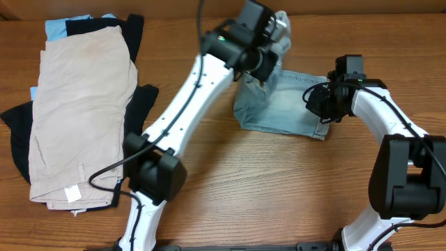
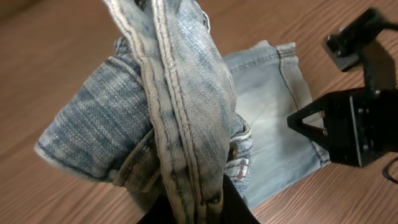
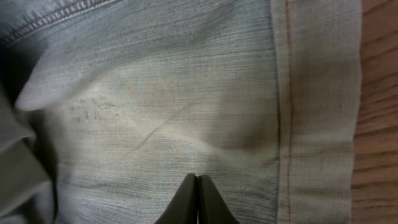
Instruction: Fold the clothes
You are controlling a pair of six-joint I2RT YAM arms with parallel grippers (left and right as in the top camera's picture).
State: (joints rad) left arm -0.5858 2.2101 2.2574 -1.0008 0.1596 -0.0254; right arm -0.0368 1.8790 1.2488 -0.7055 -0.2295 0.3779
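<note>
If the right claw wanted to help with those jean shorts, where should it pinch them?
Probably the stitched hem of the denim shorts, coming in from the bare table beside it. That edge lies flat and doubled, so a finger could slide under. The left gripper holds the bunched end up; the right gripper sits shut over the flat part near the hem.

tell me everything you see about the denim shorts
Light-wash blue denim shorts, faded, with stitched seams. One leg lies flat on the wood table; the rest is bunched and lifted by the left claw, shut on it. The right claw, shut, is over the flat part near its hem.
</note>
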